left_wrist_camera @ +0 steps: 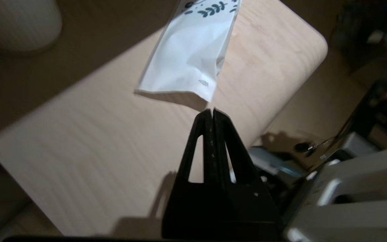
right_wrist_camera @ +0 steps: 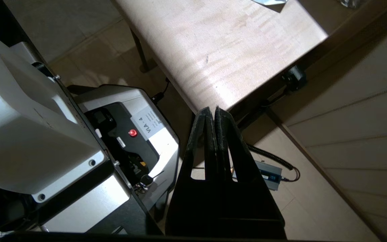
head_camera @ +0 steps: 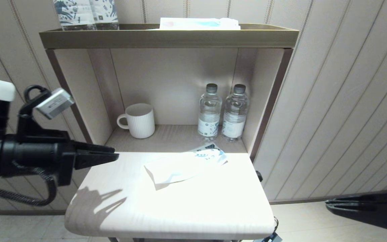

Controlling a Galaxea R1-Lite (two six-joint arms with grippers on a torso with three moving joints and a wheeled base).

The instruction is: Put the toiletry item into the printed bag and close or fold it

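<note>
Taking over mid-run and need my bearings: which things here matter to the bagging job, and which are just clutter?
Job:
- printed bag, flat on the table
- left tool, shut, at the table's left edge
- toothbrush: not visible

Clutter:
- white mug
- two water bottles
- printed packs on top shelf
- right tool, shut, parked off the table

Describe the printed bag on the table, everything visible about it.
The printed bag is a flat white plastic-looking pouch with dark blue-green leaf prints at its far end. It lies slightly creased on the pale wooden table, slanting toward the shelf with the bottles. Neither gripper touches it; the shut left gripper hovers near its plain end.
</note>
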